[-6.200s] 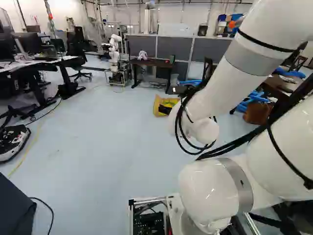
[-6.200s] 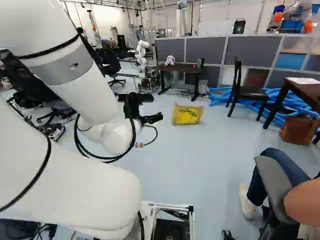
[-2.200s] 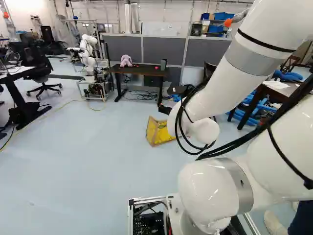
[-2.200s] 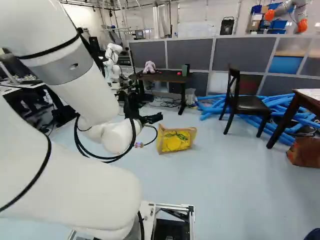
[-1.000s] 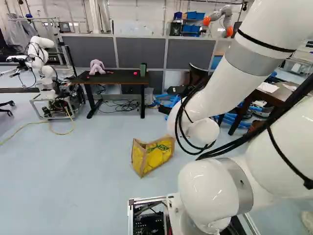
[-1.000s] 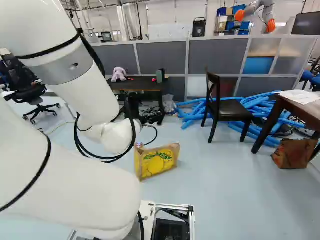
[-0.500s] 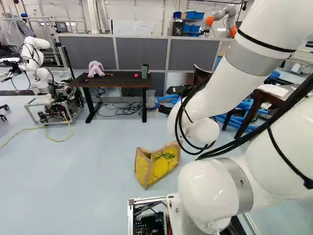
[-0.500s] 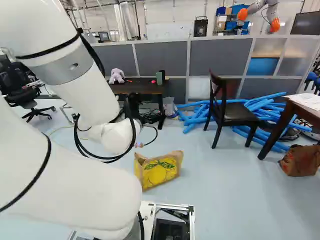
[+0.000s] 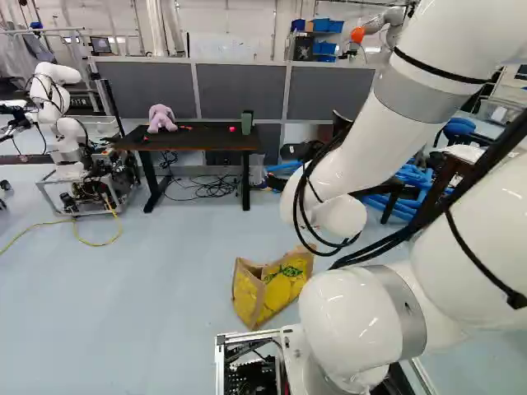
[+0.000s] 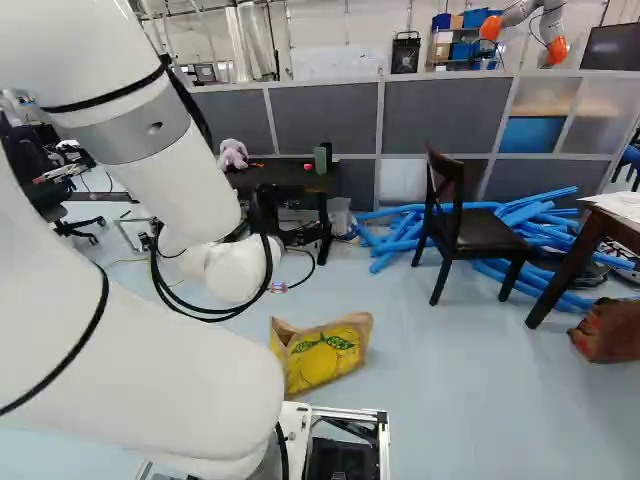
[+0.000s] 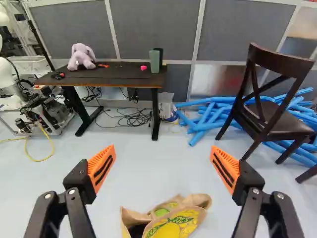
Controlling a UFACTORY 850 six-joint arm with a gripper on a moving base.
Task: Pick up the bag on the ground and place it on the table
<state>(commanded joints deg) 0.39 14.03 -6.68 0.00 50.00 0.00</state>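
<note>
Bag (image 10: 325, 362) gapes on the floor (image 10: 450, 400) (contents hidden)

Fingers (image 11: 102, 167) apart, bag (image 11: 184, 221) on floor (image 11: 163, 166), perhaps paper, chair (image 11: 277, 118) beyond

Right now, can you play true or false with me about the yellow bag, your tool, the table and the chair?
1. The yellow bag is on the floor. True.
2. The tool is gripping the bag. False: it is wide open and holds nothing.
3. A purple stuffed toy sits on the table. True.
4. The chair is bright blue. False: it is dark, and the tubes lying near it are blue.
5. The bag has a yellow fruit picture on it. True.
</note>
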